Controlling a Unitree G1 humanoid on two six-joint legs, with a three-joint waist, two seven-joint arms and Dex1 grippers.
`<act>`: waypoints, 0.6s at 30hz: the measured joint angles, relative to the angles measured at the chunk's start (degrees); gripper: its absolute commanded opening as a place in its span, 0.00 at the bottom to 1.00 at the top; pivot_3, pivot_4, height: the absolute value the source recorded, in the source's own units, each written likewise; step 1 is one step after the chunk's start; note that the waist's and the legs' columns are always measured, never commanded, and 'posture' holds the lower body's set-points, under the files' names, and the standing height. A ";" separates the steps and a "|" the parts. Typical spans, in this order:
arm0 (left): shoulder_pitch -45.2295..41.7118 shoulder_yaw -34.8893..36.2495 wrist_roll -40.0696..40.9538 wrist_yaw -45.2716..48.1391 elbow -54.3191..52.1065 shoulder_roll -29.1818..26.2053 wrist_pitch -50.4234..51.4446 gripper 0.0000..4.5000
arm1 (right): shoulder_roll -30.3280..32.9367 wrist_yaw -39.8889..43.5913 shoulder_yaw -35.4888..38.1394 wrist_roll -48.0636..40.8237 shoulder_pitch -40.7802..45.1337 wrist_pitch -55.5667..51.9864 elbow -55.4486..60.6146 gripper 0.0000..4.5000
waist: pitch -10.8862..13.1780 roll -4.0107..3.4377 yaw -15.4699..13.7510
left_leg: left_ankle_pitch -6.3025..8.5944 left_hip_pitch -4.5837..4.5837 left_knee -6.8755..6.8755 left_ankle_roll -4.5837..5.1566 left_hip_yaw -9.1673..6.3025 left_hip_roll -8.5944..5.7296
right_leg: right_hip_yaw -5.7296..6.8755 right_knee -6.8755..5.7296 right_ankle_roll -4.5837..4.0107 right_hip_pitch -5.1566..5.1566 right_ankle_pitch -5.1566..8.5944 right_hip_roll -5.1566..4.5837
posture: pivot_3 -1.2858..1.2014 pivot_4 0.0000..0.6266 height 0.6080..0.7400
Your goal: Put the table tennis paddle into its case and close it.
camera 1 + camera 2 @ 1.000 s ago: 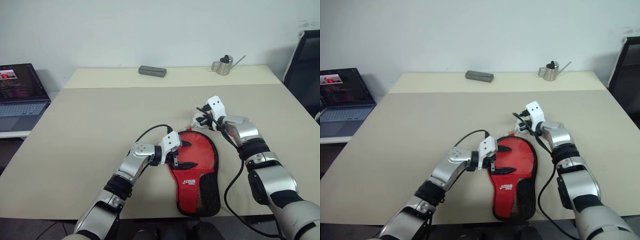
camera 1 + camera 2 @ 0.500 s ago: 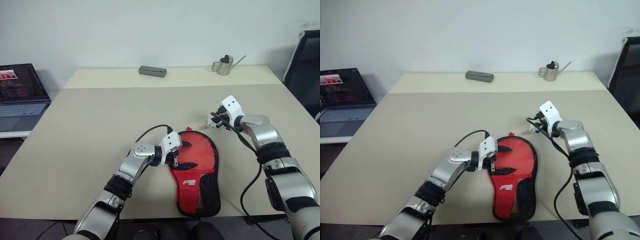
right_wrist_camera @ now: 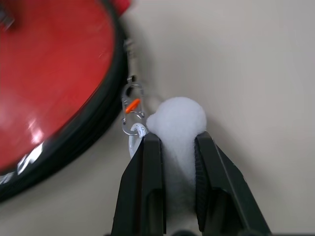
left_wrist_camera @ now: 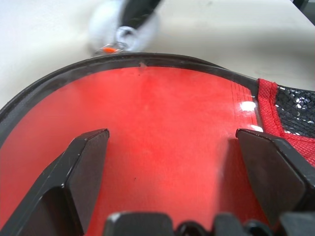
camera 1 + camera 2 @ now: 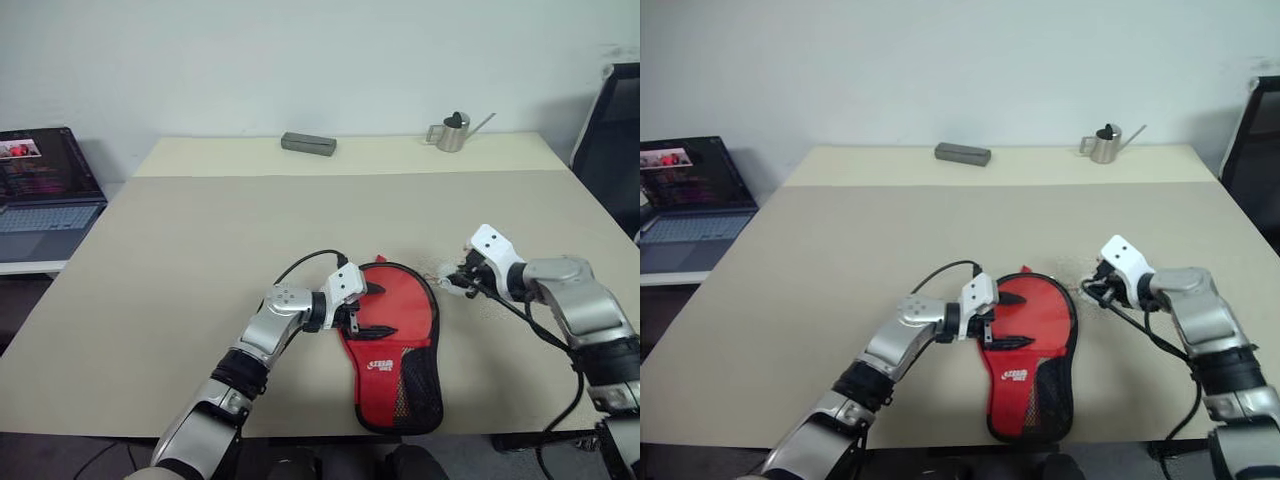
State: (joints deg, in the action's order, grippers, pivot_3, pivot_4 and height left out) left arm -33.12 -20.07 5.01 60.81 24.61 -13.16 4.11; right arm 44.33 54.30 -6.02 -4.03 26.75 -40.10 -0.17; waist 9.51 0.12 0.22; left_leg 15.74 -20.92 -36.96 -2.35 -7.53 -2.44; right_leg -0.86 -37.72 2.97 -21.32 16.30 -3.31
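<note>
clearly the case lay flat near the front edge of the beige table, its round end away from the robot and its narrow handle end toward the front edge. its outside was smooth red fabric with a white logo, black piping ran around the rim, and black mesh covered the handle part on the right side. it looked light and soft, so i judged it would bend and slide if it was pulled from one point only. the paddle itself could not be made out; whether it already sat inside i could not tell.

the left gripper rested on the red face of the case with its two black fingers spread wide, pressing or steadying rather than pinching. the right gripper stood just beside the right rim of the round end, its fingers narrow and closed on the white pom-pom. this pom-pom was fluffy and squashy, joined by a small metal clip with an orange part to the zipper. as a judgement, the pom-pom was the good place to hold, but a soft one, so a sharp pull could slip off.
</note>
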 measured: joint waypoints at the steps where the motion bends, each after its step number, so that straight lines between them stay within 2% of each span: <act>1: -0.03 -0.02 -0.02 -0.01 0.06 0.01 0.00 1.00 | 0.60 0.39 0.20 -0.30 -0.68 -0.56 1.06 0.07 | -0.01 0.00 -0.03 | 0.00 0.00 0.00 0.00 0.00 0.00 | 0.00 0.00 0.00 0.00 0.00 0.00 | 0.52 0.24 1.00; 18: -0.22 -0.30 -0.67 0.01 0.30 0.77 -0.02 1.00 | 14.48 5.38 4.84 -7.41 -16.10 -4.04 15.94 0.07 | -0.04 0.06 -0.48 | 0.06 0.00 0.00 0.08 0.00 -0.02 | 0.10 0.16 0.08 0.15 0.05 -0.03 | 0.52 0.24 1.00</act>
State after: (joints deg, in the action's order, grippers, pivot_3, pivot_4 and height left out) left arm -33.34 -20.37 4.33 60.82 24.91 -12.39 4.08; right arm 58.81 59.67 -1.18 -11.44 10.64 -44.14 15.76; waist 9.47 0.18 -0.26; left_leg 15.80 -20.92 -36.95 -2.28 -7.54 -2.46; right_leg -0.76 -37.56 3.05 -21.17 16.34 -3.34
